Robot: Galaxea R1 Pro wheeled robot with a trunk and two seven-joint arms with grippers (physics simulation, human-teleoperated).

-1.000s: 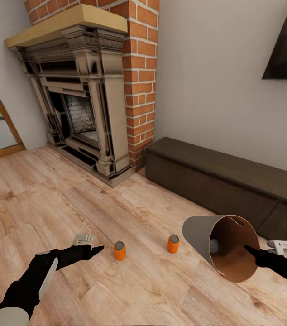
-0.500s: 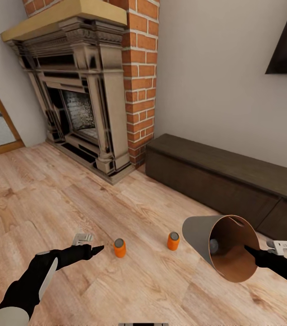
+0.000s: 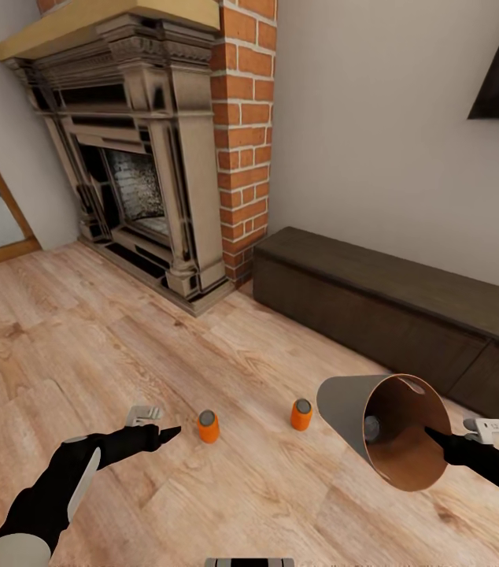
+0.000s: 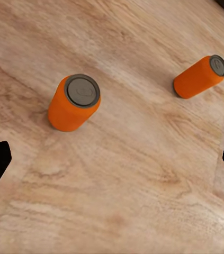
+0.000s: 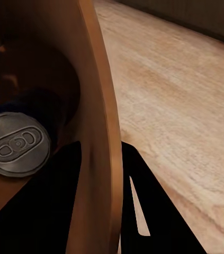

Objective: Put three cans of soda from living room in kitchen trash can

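While my right gripper (image 3: 429, 432) pinches the rim of the tash can (image 3: 383, 429), held tilted above the floor (image 3: 265, 504) with the blue can (image 5: 17, 144) lying inside it, my left gripper (image 3: 172, 431) hangs spread just beside the nearer orange can (image 3: 208, 426). The second orange can (image 3: 301, 414) stands between that one and the bin. I judge collecting is under way; next I should close on the nearer can.
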